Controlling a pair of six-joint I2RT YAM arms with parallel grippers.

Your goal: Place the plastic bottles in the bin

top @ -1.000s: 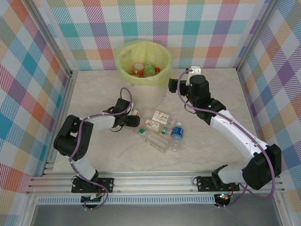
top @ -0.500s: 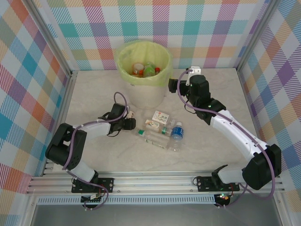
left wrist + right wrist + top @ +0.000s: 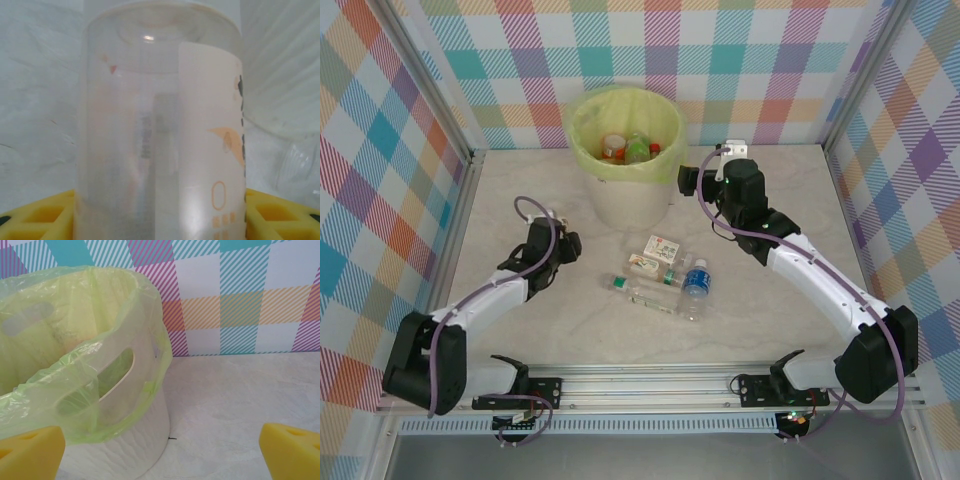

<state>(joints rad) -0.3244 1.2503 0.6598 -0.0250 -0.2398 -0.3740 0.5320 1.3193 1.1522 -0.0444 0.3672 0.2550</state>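
Note:
The bin (image 3: 632, 203) stands at the back centre, a white bucket lined with a yellow-green bag, and several bottles (image 3: 616, 148) lie inside it. My left gripper (image 3: 560, 245) is left of and nearer than the bin. It is shut on a clear bottle (image 3: 150, 125) with a white, orange-printed label, held between the yellow fingers (image 3: 45, 216). My right gripper (image 3: 695, 180) hovers open beside the bin's right wall (image 3: 125, 440), and nothing sits between its fingertips (image 3: 30, 452). On the table lie a blue-labelled bottle (image 3: 696, 280), a clear green-capped bottle (image 3: 645, 294) and two white-labelled ones (image 3: 663, 247).
Checked walls close the table in on the left, back and right. The loose bottles are clustered in the middle, just in front of the bin. Bare marble-patterned tabletop (image 3: 790, 200) shows to the right of the bin and along the near edge.
My left arm has swung left and away from the bottle cluster, carrying its bottle. The right arm and the bottles on the table have stayed put.

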